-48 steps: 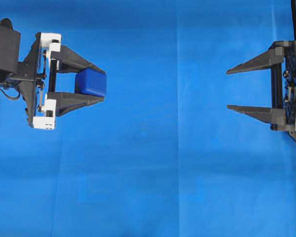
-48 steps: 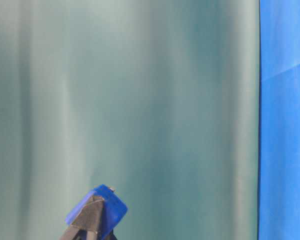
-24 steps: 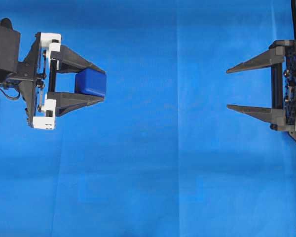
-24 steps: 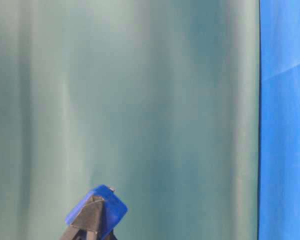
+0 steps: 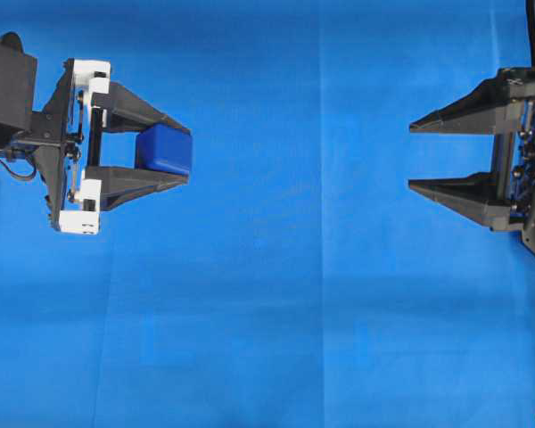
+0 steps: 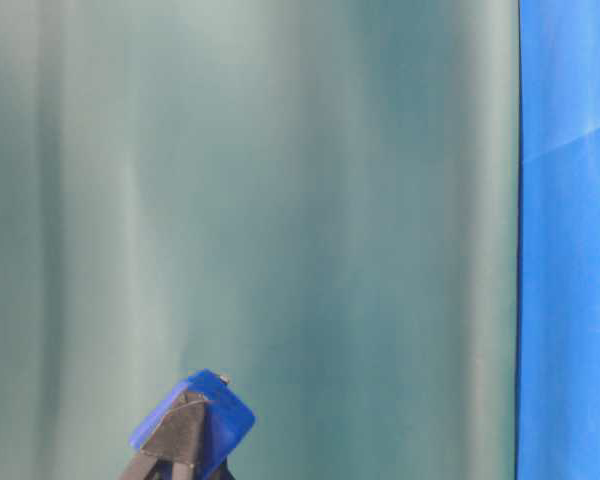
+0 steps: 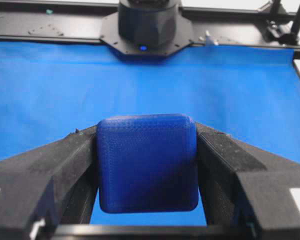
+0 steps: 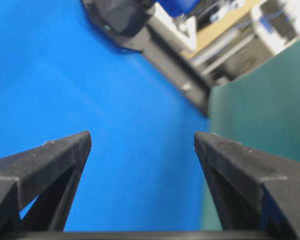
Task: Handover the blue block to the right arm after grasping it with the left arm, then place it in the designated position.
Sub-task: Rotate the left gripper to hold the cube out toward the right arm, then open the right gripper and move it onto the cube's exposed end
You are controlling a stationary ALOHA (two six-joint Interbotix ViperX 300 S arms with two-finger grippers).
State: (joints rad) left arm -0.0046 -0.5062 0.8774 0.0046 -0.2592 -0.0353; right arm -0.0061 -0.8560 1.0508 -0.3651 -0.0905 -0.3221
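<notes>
The blue block (image 5: 164, 149) is a dark-blue cube with rounded edges, clamped between the two black fingers of my left gripper (image 5: 185, 150) at the left of the overhead view. The left wrist view shows the block (image 7: 147, 162) pressed on both sides by the fingers (image 7: 65, 165), with my left gripper (image 7: 146, 131) shut on it. In the table-level view the block (image 6: 212, 412) is raised off the cloth. My right gripper (image 5: 412, 156) stands open at the far right, tips pointing left towards the block, a wide gap of cloth between them. Nothing lies between the right fingers (image 8: 65, 155).
Blue cloth (image 5: 276, 303) covers the table. A green backdrop (image 6: 280, 200) fills the table-level view. A black arm base (image 7: 149, 22) and a frame rail stand at the far edge in the left wrist view.
The right gripper has turned about its wrist, so its fingers look a little closer together from above. The left gripper and the block have not moved.
</notes>
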